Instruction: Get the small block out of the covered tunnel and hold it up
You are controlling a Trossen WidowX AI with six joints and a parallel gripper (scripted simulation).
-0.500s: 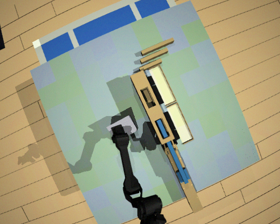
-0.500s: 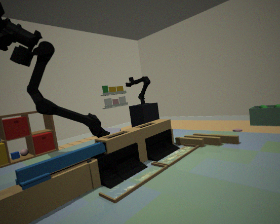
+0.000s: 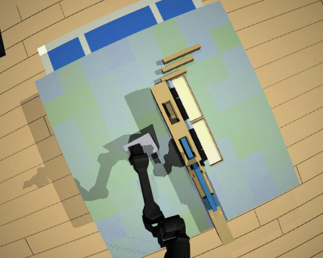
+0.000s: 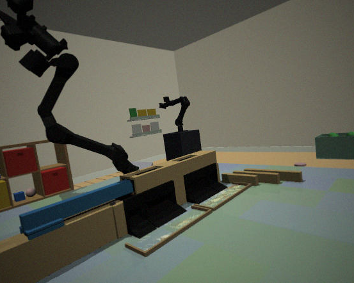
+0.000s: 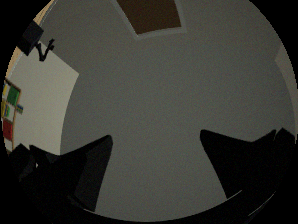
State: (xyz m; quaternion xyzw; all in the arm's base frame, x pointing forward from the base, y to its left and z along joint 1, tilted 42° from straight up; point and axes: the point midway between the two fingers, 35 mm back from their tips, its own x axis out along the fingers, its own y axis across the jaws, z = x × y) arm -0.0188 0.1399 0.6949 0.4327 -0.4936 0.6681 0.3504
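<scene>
The blue bar [image 3: 204,184] [image 4: 78,203], which looked like the handle, lay well below the raised gripper [image 4: 11,19] [image 5: 156,135]. Its long axis ran lengthwise with the wooden tunnel [image 3: 176,128] [image 4: 180,189], and its outer end pointed out of the tunnel end nearer the gripper. The inner stretch showed blue through the roof slot on that side. The small block could not be made out (the tunnel's dark inside gave little away), so its exact place there could not be told.

The gripper's 2 fingers stood wide apart with nothing between them, aimed up at the ceiling.

Counted out, there was 1 blue bar and 1 tunnel, with 2 roof slots and 2 dark side openings. Beside it, low beneath the gripper's height, lay 2 pale framed panels [image 3: 188,97] [image 4: 178,232], end to end. Farther from the gripper, by the tunnel's other end, lay 3 loose rods [image 3: 182,53] [image 4: 276,175], crosswise to the tunnel. The 1 lavender plate [image 3: 148,140] [image 4: 144,164] was at the arm's foot, also below the gripper.
</scene>
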